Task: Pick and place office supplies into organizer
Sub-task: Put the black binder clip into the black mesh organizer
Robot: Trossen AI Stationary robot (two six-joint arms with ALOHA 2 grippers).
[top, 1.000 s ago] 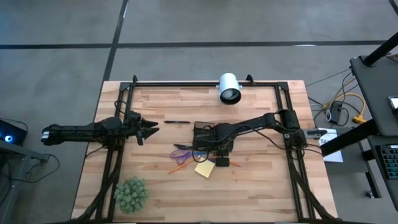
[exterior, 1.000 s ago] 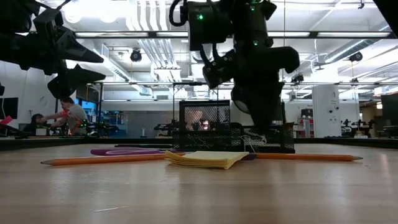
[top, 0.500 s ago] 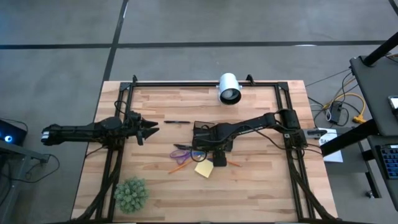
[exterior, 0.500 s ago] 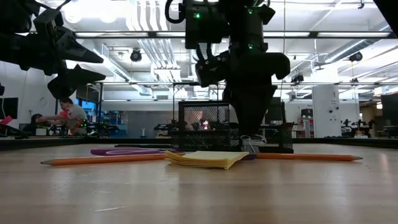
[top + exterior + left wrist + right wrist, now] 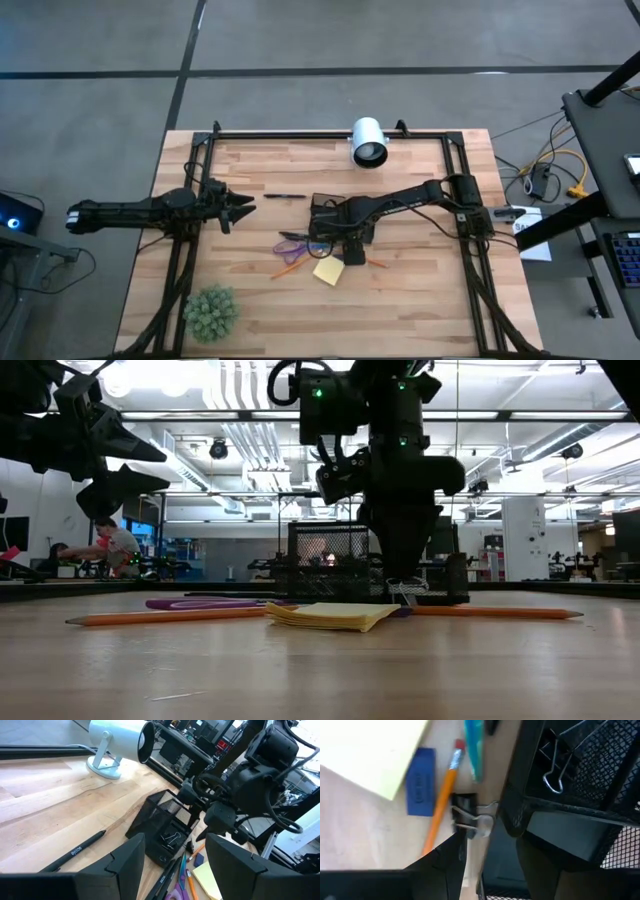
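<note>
The black mesh organizer (image 5: 335, 218) (image 5: 570, 795) stands mid-table with one binder clip (image 5: 555, 765) lying inside. My right gripper (image 5: 348, 252) (image 5: 490, 855) points down just in front of it, open, over a second black binder clip (image 5: 469, 815) that lies beside the organizer's front wall. Near it lie the yellow sticky pad (image 5: 328, 271), an orange pencil (image 5: 442, 805), a blue eraser (image 5: 420, 787) and purple scissors (image 5: 292, 240). A black pen (image 5: 285, 196) lies farther back. My left gripper (image 5: 248, 207) waits open at the table's left. My right gripper comes from above, its fingertips (image 5: 457, 847) close over the wire handles (image 5: 484, 821) of the binder clip, which sits next to the organizer's front wall. Whether the fingers touch the clip I cannot tell.
A white cylindrical lamp (image 5: 368, 142) stands at the far edge and a fuzzy green plant ball (image 5: 210, 312) at the near left. A second orange pencil (image 5: 495, 612) lies right of the pad. Bare wood lies along the near and right sides.
My right gripper has shifted a little toward the table's left and far edge, closer to the organizer's front. The left arm and the other items have stayed where they were.
</note>
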